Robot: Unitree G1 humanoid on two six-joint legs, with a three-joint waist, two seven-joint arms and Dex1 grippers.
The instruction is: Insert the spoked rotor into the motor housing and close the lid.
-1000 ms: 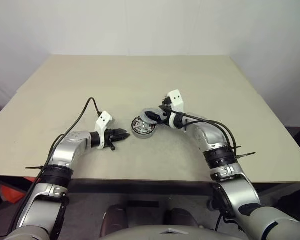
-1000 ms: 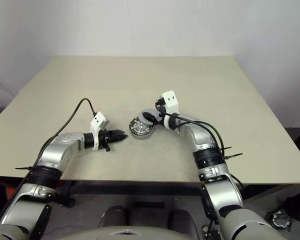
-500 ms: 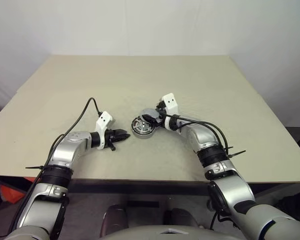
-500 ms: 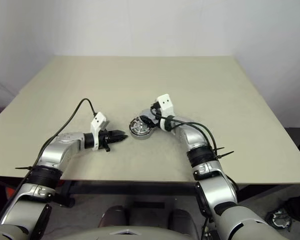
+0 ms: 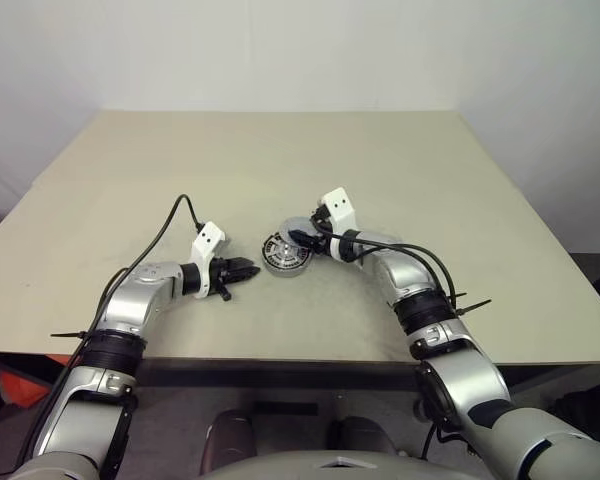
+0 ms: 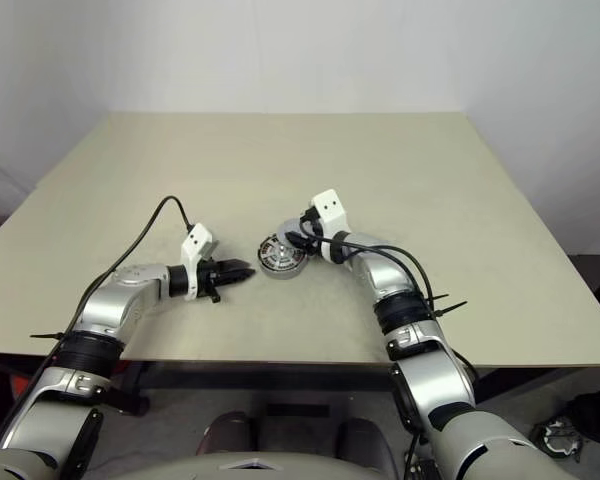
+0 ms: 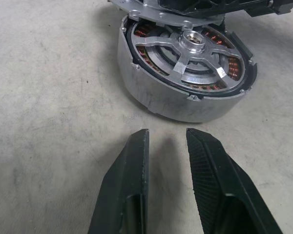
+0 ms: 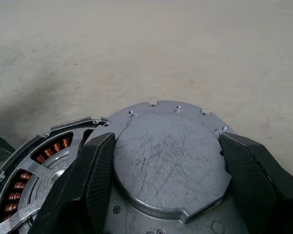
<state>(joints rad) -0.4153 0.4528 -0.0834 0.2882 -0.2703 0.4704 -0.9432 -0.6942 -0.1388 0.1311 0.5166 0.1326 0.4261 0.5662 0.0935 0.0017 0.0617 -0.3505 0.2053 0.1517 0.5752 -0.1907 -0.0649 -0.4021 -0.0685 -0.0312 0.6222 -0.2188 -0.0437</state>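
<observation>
Meanwhile right hand [image 8: 166, 195] grips the lid [image 8: 168, 161] over the motor housing [image 7: 185, 78]; left hand [image 7: 168, 146] waits narrow, empty.

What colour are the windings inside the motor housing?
Copper-brown windings, clearest in the left wrist view, inside the silver-grey motor housing.

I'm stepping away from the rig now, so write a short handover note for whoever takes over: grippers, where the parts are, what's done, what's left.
Left gripper: holds nothing, fingers slightly apart, resting just short of the motor housing on the table.
Right gripper: fingers either side of the lid, gripping it by its rim; the lid overlaps the housing's far edge and is not seated.
Spoked rotor: already inside the housing, copper windings visible around it.
Done: rotor inserted.
Left: centre the lid over the housing, lower it flush, release.
</observation>
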